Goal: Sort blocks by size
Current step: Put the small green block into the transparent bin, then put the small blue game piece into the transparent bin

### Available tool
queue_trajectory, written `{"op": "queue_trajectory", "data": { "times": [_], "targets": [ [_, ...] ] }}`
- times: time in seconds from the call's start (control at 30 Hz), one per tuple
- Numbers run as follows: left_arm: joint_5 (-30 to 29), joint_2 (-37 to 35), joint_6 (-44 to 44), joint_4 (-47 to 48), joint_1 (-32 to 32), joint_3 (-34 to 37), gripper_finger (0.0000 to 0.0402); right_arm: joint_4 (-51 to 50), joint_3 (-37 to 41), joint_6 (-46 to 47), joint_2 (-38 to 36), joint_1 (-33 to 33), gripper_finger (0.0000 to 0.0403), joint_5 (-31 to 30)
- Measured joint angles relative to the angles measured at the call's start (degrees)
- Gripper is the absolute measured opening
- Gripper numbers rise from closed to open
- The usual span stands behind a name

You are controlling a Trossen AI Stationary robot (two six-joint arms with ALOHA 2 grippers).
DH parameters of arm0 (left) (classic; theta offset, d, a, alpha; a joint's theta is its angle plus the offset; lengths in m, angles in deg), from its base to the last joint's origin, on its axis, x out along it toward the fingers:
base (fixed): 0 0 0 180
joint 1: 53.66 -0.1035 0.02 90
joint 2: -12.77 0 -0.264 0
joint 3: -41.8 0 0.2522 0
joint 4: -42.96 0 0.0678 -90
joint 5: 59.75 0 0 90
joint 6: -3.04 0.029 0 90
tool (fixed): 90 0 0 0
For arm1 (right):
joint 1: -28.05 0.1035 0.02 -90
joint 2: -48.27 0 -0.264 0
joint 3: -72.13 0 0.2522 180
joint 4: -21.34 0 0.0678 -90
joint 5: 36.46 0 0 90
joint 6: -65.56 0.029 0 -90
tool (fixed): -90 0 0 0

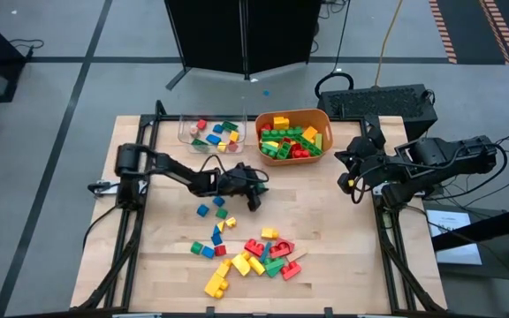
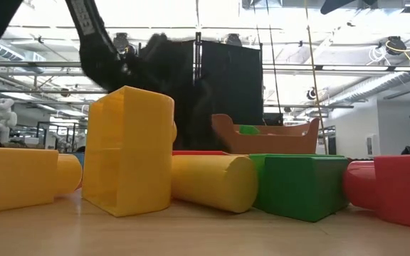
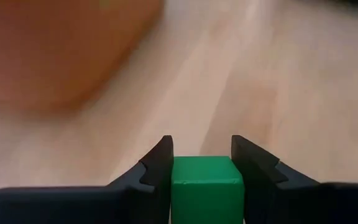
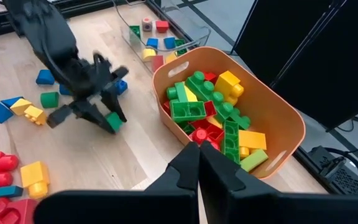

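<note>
A small green block (image 3: 206, 186) sits clamped between the left gripper's (image 3: 202, 163) fingers; right fingers (image 4: 185, 171) together.

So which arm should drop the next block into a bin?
Left, likely. Its hand is closed on a small green block near the orange tub and clear tray; the right hand is shut, empty, parked at the table edge.

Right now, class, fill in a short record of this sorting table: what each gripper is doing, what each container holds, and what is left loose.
left gripper: over mid-table, shut on a small green block
right gripper: waiting at the table's right edge, shut, holding nothing
orange tub: larger studded bricks, green, yellow, red
clear tray: small pieces in mixed colours
loose blocks: scattered on the table's front half, small and large mixed
</note>
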Motion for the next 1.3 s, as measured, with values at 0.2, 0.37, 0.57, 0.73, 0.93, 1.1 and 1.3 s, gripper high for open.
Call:
{"op": "queue_trajectory", "data": {
  "times": [0.2,0.37,0.57,0.73,0.93,1.1,1.3],
  "targets": [
    [-1.54,-10.29,-0.64,7.54,-0.45,-2.51,0.0122,-0.02,0.0,-0.77,0.02,0.0,0.0004,-0.02],
    [-12.41,-22.6,0.32,17.68,-2.89,-4.47,0.0122,0.09,0.0,-1.48,0.02,0.0,0.0004,-1.51],
    [-28.0,-31.93,6.13,29.81,-10.38,-4.59,0.0122,0.27,0.0,-2.39,0.02,0.0,0.0004,-5.55],
    [-22.29,-31.25,5.71,37.72,-19.01,-3.67,0.0122,0.52,0.0,-2.56,0.02,-0.02,0.0004,-6.1],
    [-19.89,-29.74,11.71,38.46,-25.23,-3.11,0.0165,0.98,0.0,-1.32,0.02,-0.02,0.0004,-6.06],
    [-19.63,-29.78,11.95,39.31,-26.56,-3.21,0.0313,0.98,0.0,-0.64,0.02,-0.04,0.0004,-6.06],
    [-11.61,-29.79,9.22,44.62,-24.79,-4.71,0.037,0.96,0.0,-0.66,0.02,-0.04,0.0004,-6.05]
  ]
}}
